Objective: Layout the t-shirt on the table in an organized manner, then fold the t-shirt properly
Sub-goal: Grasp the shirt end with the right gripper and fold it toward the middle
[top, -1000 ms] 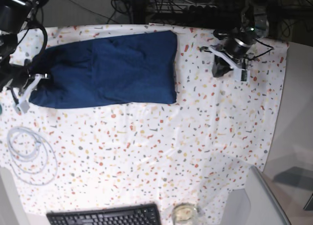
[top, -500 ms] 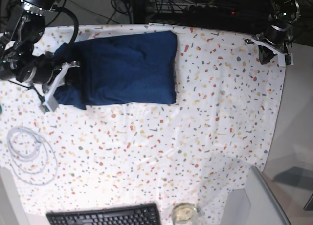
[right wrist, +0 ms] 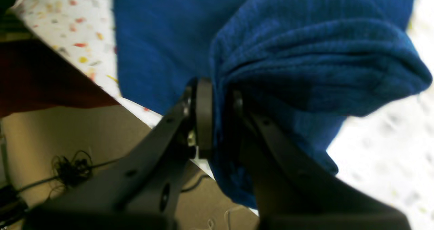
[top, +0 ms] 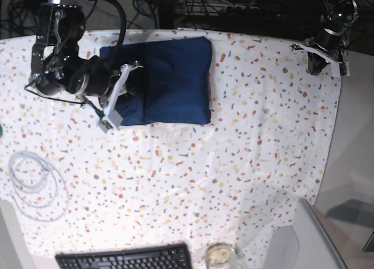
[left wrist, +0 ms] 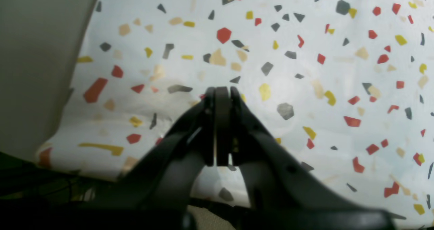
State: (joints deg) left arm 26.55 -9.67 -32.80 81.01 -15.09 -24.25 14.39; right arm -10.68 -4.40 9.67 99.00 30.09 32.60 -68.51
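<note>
Jaws: right gripper [right wrist: 217, 121] pinching the t-shirt [top: 175, 76], left gripper [left wrist: 222, 128] shut, empty. I'd carry the fold across w/ edges lined up on the tee's far side.

Table [top: 245, 152] centre and right half open cloth, free passage. Obstacles: t-shirt [top: 169, 82] bundle at far left-centre; coiled white cable [top: 35, 184] near left edge; keyboard [top: 125, 258] and glass jar [top: 221, 254] at near edge.

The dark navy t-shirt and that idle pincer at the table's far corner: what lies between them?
Only bare speckled white tablecloth, seen in the base view, lies between the dark navy t-shirt and the shut left pincer. Nothing stands on that stretch.
</note>
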